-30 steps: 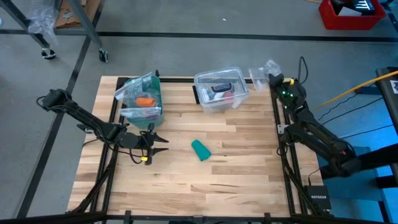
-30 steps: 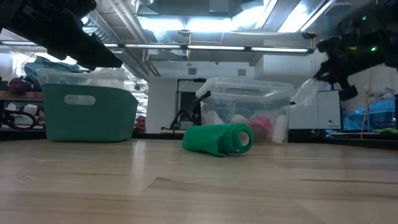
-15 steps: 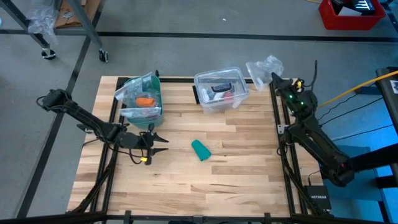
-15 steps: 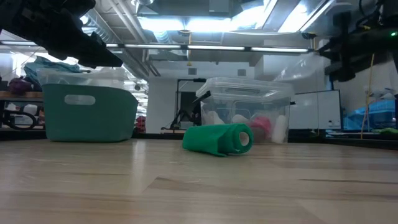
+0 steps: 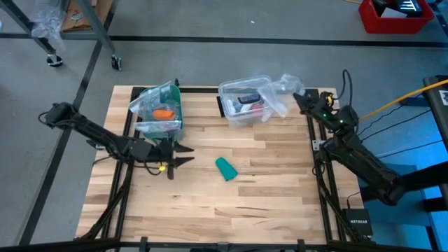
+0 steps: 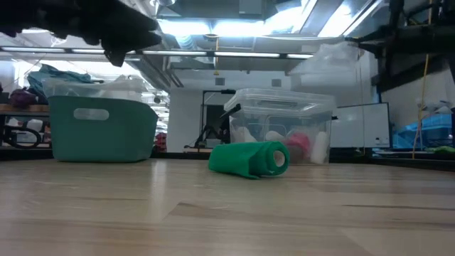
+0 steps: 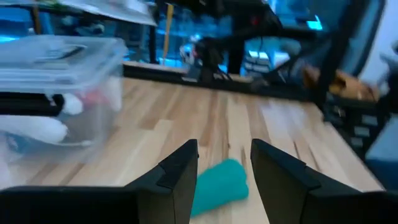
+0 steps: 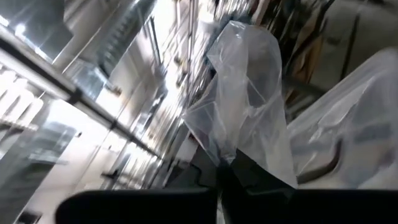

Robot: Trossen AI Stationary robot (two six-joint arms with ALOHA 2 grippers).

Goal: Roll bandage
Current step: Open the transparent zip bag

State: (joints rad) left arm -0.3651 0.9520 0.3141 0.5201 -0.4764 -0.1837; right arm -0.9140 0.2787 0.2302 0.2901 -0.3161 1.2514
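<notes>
The left gripper (image 5: 183, 155) hangs with jaws parted and empty well above the table to the left of the soft teal-green rolled fabric bandage (image 5: 225, 169) lying mid-worktop (image 5: 266, 196), while the right gripper (image 5: 297, 99) pinches a crinkled clear plastic bag (image 5: 285, 87).

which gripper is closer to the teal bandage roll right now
Left. The left gripper is held open well above the table to the left of the bandage, pointing at it. The right gripper is off at the table's far right corner, holding a clear plastic bag.
</notes>
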